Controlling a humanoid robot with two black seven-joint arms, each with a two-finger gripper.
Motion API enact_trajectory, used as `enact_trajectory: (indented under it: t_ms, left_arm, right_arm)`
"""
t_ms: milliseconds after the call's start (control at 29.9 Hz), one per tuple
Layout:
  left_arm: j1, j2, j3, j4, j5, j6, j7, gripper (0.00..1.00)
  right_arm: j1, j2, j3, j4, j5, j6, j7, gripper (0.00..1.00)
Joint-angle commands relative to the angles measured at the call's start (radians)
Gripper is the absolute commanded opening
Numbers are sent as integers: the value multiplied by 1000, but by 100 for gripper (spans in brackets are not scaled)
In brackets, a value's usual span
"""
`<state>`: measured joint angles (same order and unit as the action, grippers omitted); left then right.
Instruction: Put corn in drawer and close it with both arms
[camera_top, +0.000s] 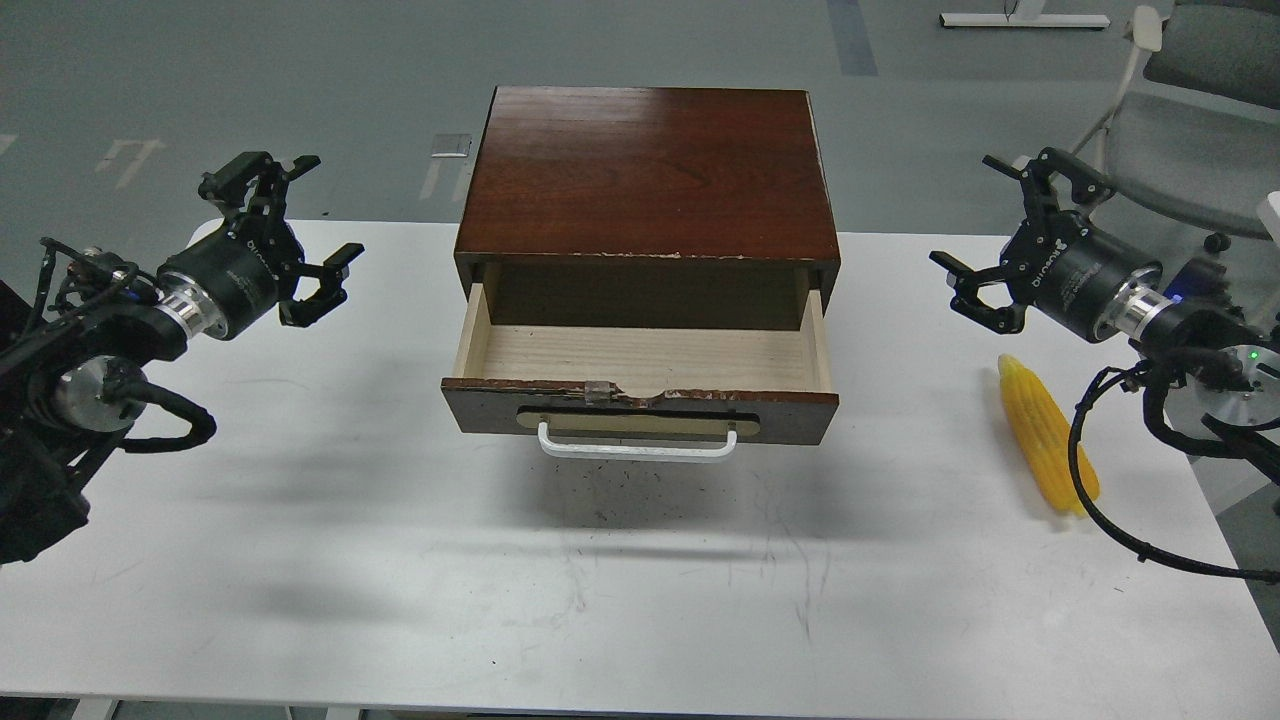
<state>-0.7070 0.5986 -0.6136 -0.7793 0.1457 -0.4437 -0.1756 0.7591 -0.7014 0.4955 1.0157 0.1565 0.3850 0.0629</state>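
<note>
While both sets of black claw fingers stand spread and released, holding nothing, the right gripper hangs at the right edge of the frame, above the white surface, and the left gripper hangs at the left edge, well apart from everything.

Just below the right gripper, in the right middle of the frame, lies the long, tapered, bright yellow corn cob with ribbed kernel rows. It rests flat on the surface, its narrow end pointing up the frame toward the fingers, its thick end partly crossed by a loose black cable from the right arm.

I judge the cob light and stiff, probably plastic, so it should not crush. Being round and smooth-ribbed, it may roll or slip sideways if pinched near the taper. The best hold looks to be across its thick middle, fingers straddling the width, clear of the cable.

At the centre of the frame the wide, shallow drawer, with a chipped dark brown front, white bar handle and pale wood inside, stands pulled open and empty beneath the reddish-brown wooden cabinet top. The corn is well apart from it, to the right.
</note>
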Motion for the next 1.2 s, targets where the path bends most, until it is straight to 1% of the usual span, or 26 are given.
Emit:
enact_trajectory:
  t_ms: [0, 569, 837, 1171]
  left_arm:
    - [0, 1, 0, 0, 0, 0, -2, 98]
    - [-2, 1, 0, 0, 2, 5, -4, 98]
    - [-3, 4, 2, -20, 2, 5, -4, 98]
    - [-6, 3, 3, -29, 2, 19, -4, 98]
  right_arm:
    - [3, 2, 0, -11, 0, 0, 0, 100]
    - [22, -1, -14, -19, -5, 0, 0, 100]
    - [17, -23, -8, -17, -43, -49, 3, 100]
    - [19, -17, -5, -17, -43, -52, 8, 100]
